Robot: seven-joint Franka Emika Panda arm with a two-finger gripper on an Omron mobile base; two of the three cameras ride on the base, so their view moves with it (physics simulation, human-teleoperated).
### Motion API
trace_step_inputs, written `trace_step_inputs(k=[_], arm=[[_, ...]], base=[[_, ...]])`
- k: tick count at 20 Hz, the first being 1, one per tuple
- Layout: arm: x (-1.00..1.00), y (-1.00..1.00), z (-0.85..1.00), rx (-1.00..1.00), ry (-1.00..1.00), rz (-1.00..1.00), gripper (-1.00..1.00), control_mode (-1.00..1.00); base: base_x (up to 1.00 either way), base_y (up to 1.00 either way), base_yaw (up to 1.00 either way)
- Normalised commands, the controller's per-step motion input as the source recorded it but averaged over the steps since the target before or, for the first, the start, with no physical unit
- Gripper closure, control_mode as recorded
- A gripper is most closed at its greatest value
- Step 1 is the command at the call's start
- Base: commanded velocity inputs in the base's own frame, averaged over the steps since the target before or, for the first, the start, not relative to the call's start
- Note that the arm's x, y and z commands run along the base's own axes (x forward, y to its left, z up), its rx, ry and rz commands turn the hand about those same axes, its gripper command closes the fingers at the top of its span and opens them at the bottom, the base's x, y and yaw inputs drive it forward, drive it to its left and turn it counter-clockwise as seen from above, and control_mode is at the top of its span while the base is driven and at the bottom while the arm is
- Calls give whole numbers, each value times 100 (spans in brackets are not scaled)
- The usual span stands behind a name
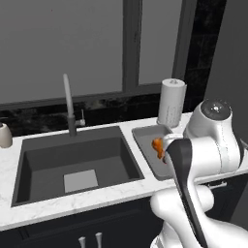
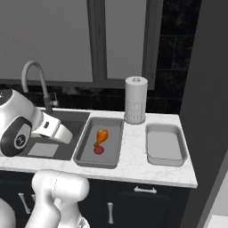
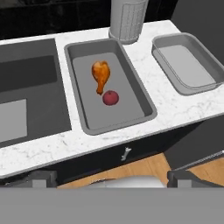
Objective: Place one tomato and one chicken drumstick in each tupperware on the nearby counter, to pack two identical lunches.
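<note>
So you're looking at the counter [image 2: 133, 165] with two grey tupperware trays sitting on it, right of the dark sink [image 2: 53, 133]. The left tupperware [image 3: 140, 94], the one just beside the sink, is holding a chicken drumstick [image 3: 101, 75] and a tomato [image 3: 110, 98] already; the tomato is lying at the near end of the drumstick's bone, so close I can't tell whether they're touching. The right tupperware [image 3: 168, 65] is sitting well apart from the first, toward the counter's right end, and nothing is lying in it. A paper-towel roll [image 2: 135, 99] is standing upright at the far edge of the counter, between the two trays and just behind them. The faucet [image 1: 69, 104] is rising at the far side of the sink, and a small pale container [image 1: 5, 135] is sitting on the counter left of the sink (too small to say what it is). Your gripper [image 3: 112, 180] is hanging above the near edge of the counter, in front of the left tray, its two dark fingertips [image 3: 38, 178] standing wide apart with nothing between them. In the left base view the arm is covering the near part of that left tray, with the drumstick peeking out beside it.
</note>
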Motion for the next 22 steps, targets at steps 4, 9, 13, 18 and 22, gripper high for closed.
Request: trace_step_inputs(k=[4,9,13,18,22], arm=[[0,0,0,0,0,0,-100,100],[0,0,0,0,0,0,-100,100],[0,0,0,0,0,0,-100,100],[0,0,0,0,0,0,-100,100],[0,0,0,0,0,0,-100,100]], base=[[-97,-21,-10],[-82,-64,-9],[-14,-81,0],[-12,-74,0],[-16,-100,1]])
